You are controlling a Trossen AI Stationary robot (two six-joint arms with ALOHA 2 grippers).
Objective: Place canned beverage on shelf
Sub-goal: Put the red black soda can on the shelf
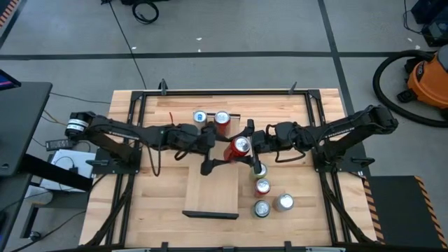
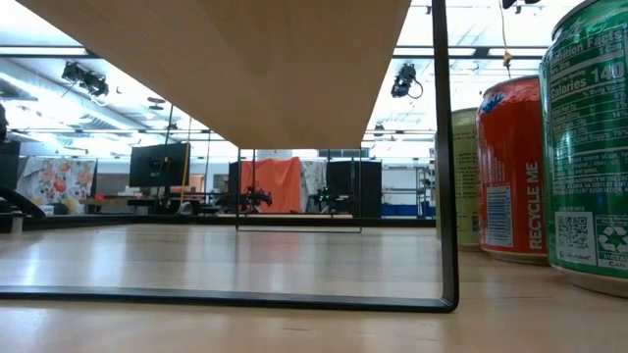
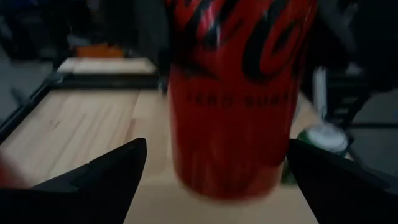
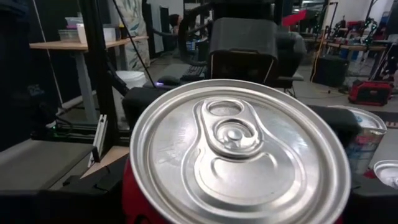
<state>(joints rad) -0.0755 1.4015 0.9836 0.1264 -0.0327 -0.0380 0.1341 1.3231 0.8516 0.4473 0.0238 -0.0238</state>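
Left of centre in the high view: left gripper (image 1: pixel 210 150) spread wide, fingers clear of the red can (image 1: pixel 239 146). Centre: can tilted over the shelf (image 1: pixel 210 189)'s upper right corner, top leaning right, shelf plank running down-frame from it. Right: right gripper (image 1: pixel 253 142) pinching the can, nearer arm. Left wrist view: "ZERO SUGAR". Low view, standing cans: "RECYCLE ME", "Calories 140".

orange shop vac (image 1: pixel 428 80) upper right of high view; black cable (image 1: pixel 145 11) top centre; dark desk (image 1: pixel 21 126) at left edge.
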